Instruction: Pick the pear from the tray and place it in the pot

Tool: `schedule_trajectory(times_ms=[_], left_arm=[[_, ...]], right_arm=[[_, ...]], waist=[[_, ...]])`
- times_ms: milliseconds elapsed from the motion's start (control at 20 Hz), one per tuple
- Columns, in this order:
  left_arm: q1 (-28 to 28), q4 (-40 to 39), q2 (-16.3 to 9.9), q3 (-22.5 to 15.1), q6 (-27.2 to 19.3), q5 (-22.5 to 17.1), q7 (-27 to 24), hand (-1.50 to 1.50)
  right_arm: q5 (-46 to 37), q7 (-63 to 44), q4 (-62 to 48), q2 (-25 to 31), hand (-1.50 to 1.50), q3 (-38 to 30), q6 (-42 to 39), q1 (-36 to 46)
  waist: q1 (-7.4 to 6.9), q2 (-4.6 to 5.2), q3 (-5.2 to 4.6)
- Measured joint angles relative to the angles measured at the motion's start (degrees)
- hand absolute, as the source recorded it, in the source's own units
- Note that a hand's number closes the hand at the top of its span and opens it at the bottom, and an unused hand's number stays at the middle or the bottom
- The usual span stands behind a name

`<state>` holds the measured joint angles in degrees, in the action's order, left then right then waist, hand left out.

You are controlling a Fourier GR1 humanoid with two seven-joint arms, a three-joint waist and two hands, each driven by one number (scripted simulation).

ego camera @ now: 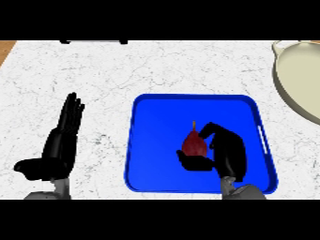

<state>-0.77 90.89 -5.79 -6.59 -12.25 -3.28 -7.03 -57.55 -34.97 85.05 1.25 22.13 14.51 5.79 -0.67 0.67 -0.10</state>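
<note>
Pear: dark red, stem pointing to the far edge, lay on the blue tray, in its near half midway between the left and right rims. Right hand: reached in over the tray's near edge, fingers and thumb curled round the pear. Left hand: off the tray's left side on the marble worktop, fingers straight, pointing away, holding nothing. Pot: cream, at the worktop's far right corner, close to the tray.
</note>
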Motion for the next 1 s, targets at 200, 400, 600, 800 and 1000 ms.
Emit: schedule_trajectory(times_ms=[200, 400, 600, 800, 1000], left_arm=[[-0.3, 0.4, 0.0, 0.0, 0.1, 0.0, -0.4, 0.0], [-1.1, 0.7, 0.0, -0.7, 0.6, 0.2, -0.7, 0.0], [-2.2, 0.8, 0.3, -2.0, 1.5, 0.4, -0.5, 0.0], [-3.3, 1.0, 0.5, -3.4, 2.6, 0.4, -0.1, 0.0], [-4.5, 0.6, 1.0, -4.7, 3.1, 0.8, 0.3, 0.0]], right_arm=[[1.0, -8.2, -3.6, 2.6, 1.5, -11.8, -0.3, 5.0], [0.0, -16.1, -8.8, 7.5, 1.5, -21.4, -1.6, 12.1], [-3.3, -21.7, -15.1, 14.2, 1.5, -28.2, -3.1, 20.6], [-8.6, -24.2, -21.9, 20.8, 1.5, -32.2, -3.6, 28.6], [-14.7, -26.0, -28.8, 26.5, 1.5, -34.1, -4.6, 35.7]], waist=[[-0.35, 1.61, -0.11], [-2.21, 2.6, -0.16], [-5.0, 3.13, -0.17], [-7.84, 3.49, -0.14], [-9.89, 3.83, -0.16]])
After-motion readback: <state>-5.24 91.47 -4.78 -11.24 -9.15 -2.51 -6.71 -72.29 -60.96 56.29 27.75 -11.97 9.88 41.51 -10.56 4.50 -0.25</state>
